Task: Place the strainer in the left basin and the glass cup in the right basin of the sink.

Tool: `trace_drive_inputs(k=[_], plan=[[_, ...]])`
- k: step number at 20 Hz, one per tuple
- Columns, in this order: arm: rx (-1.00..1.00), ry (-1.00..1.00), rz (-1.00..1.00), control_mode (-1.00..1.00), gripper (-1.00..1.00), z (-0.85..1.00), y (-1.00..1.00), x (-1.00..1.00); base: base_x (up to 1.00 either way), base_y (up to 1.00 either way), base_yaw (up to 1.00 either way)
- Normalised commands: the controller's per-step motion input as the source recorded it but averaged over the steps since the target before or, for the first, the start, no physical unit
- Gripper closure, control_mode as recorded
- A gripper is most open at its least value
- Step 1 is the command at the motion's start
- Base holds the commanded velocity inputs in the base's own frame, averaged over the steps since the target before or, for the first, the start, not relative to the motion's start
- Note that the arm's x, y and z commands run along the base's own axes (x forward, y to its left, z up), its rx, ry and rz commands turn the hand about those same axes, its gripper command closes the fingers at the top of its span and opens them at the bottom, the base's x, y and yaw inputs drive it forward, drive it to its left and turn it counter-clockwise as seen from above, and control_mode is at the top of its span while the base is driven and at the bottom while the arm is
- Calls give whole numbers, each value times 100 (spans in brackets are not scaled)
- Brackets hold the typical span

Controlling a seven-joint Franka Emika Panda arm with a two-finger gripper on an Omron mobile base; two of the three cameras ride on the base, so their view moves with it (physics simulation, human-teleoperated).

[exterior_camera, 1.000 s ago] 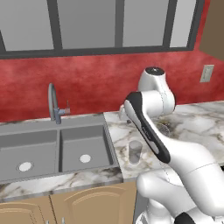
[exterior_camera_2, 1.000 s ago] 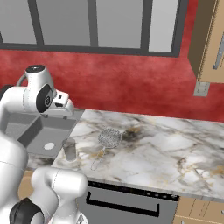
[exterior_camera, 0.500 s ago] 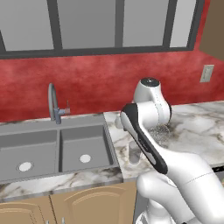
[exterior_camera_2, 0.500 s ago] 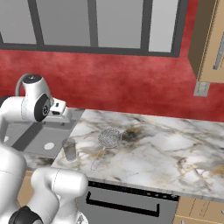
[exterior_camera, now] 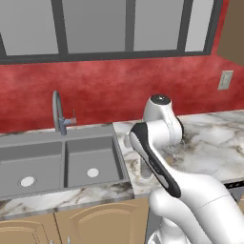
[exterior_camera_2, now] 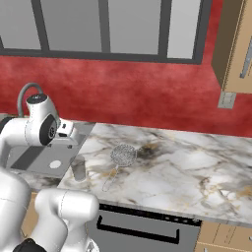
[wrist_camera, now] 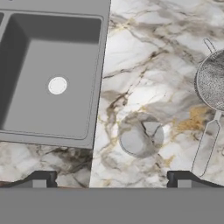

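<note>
With its jaws spread wide and empty, the gripper [wrist_camera: 109, 178] should drop straight over the upright glass cup [wrist_camera: 141, 134] on the marble counter [wrist_camera: 144, 65] beside the right basin [wrist_camera: 48, 78], strainer [wrist_camera: 213, 85] lying farther off; since earlier the arm has swung lower toward the cup.

Left base view sits behind the arm, looking forward and down: the sink [exterior_camera: 57, 162] spreads at 9 o'clock, the counter [exterior_camera: 209, 138] at 3. Right base view looks from the other side, the strainer [exterior_camera_2: 123, 155] centre frame, the glass cup [exterior_camera_2: 78, 169] at 8 o'clock. Hand view stares straight down, close in: the right basin [wrist_camera: 52, 78] at 10 o'clock, cup a little right of and below centre, strainer at 3. All three share the counter beside the sink.
</note>
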Motion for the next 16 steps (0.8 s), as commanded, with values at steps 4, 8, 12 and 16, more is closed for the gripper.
trace_drive_inputs(k=[4,8,12,16], plan=[[0,0,0,-100,-100,-34,1,0,0,0,0],[0,0,0,-100,-100,-32,0,0,0,0,0],[0,1,0,-100,-100,-27,0,7,0,0,0],[0,2,0,-100,-100,-23,2,14,0,0,0]])
